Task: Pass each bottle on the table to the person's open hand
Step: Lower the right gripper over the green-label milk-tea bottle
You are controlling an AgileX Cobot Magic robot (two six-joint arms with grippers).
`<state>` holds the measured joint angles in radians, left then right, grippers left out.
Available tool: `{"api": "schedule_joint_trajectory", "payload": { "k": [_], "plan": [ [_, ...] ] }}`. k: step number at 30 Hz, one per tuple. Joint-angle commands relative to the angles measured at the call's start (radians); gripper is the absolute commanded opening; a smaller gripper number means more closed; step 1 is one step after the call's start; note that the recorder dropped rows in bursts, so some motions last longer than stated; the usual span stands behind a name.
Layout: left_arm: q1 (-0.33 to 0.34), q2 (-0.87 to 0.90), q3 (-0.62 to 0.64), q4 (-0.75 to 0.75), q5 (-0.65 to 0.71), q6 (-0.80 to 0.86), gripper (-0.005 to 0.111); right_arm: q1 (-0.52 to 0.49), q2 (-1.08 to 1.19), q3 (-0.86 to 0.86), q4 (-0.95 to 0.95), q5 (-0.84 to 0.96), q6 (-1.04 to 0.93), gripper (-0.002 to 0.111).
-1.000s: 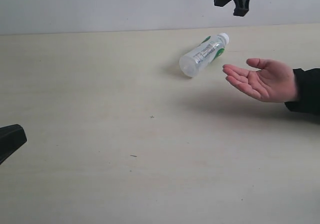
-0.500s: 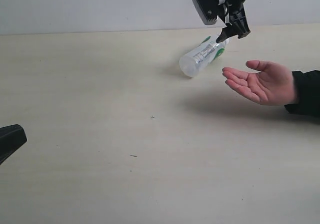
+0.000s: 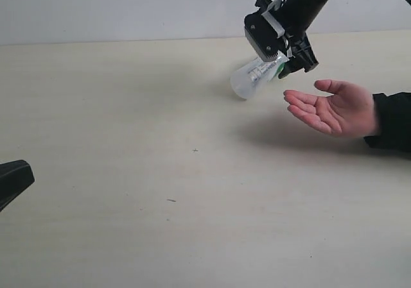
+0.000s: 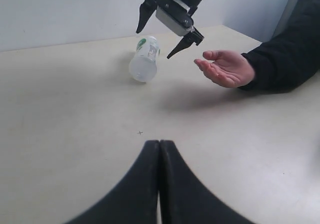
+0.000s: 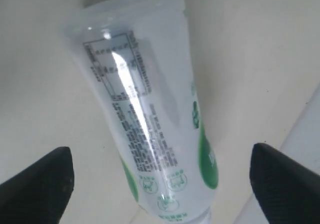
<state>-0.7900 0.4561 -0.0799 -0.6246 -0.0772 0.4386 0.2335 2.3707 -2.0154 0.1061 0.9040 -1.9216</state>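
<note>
One clear bottle [image 3: 247, 81] with a white-green label lies on its side on the beige table [image 3: 128, 147]; it also shows in the left wrist view [image 4: 145, 60] and fills the right wrist view [image 5: 150, 109]. My right gripper [image 3: 286, 63] [image 4: 155, 44] [image 5: 162, 184] is open and low over the bottle's cap end, one finger on each side, with gaps between fingers and bottle. The person's open hand [image 3: 334, 108] [image 4: 225, 69] waits palm up just right of the bottle. My left gripper [image 4: 159, 143] is shut on nothing, high over the table's left side [image 3: 13, 180].
The person's dark sleeve [image 3: 392, 118] rests at the right edge of the table. A pale wall [image 3: 128, 9] runs along the far edge. Bare table surface spreads between my left gripper and the bottle.
My right gripper has come down from the top of the view, opened wide, and now straddles the bottle's cap end. Bottle, hand and left gripper have stayed in place.
</note>
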Motion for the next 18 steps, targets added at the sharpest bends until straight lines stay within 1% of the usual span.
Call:
{"api": "schedule_joint_trajectory", "payload": {
  "k": [1, 13, 16, 18],
  "plan": [
    [0.0, -0.001, 0.003, -0.008, -0.007, -0.002, 0.0, -0.001, 0.02, -0.005, -0.008, -0.047, -0.022, 0.089],
    [0.0, -0.001, 0.003, -0.008, -0.007, -0.002, 0.0, -0.001, 0.08, -0.005, 0.004, -0.13, -0.066, 0.088],
    [0.0, -0.001, 0.003, -0.008, -0.007, -0.002, 0.0, -0.001, 0.084, -0.005, 0.014, -0.148, -0.066, 0.084],
    [0.0, -0.001, 0.003, -0.008, -0.007, -0.002, 0.0, -0.001, 0.085, -0.005, 0.014, -0.148, -0.066, 0.077]
  ]
}}
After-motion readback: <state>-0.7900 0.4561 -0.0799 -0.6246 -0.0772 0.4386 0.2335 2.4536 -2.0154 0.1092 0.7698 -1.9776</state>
